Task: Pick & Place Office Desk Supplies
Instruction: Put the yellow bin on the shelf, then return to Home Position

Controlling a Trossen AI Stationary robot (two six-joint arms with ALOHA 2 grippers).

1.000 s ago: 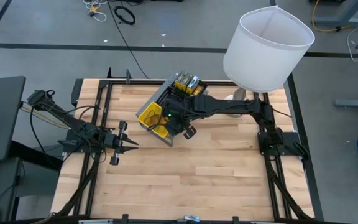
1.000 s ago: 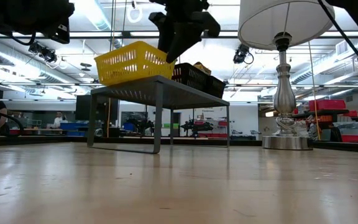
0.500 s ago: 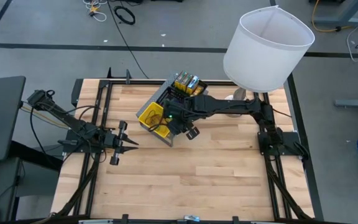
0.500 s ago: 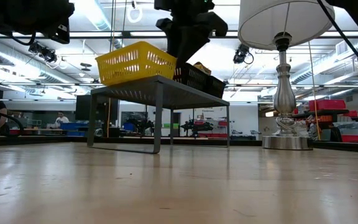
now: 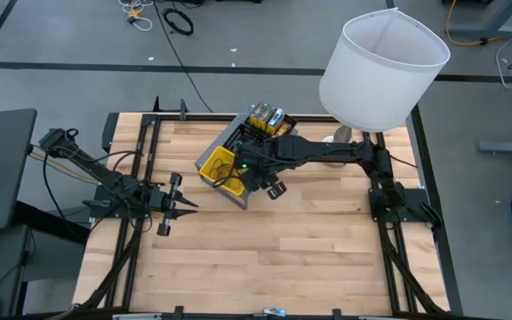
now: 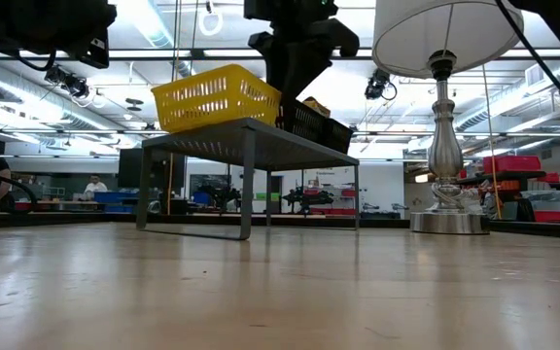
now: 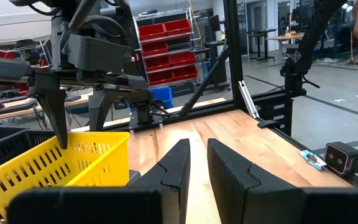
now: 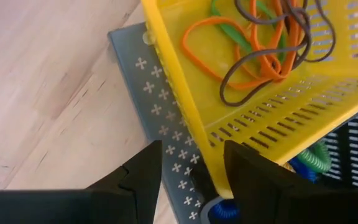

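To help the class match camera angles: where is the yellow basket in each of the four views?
High view: yellow basket, centre, under the right arm.
Low view: upper left of centre, on the grey stand.
Left wrist view: bottom left.
Right wrist view: upper right.
Shared landmark: the grey stand beneath it.

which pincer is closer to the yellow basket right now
Right. The right pincer hangs open right at the yellow basket, at its rim on the grey shelf. The left pincer waits apart, over bare table near the left edge.
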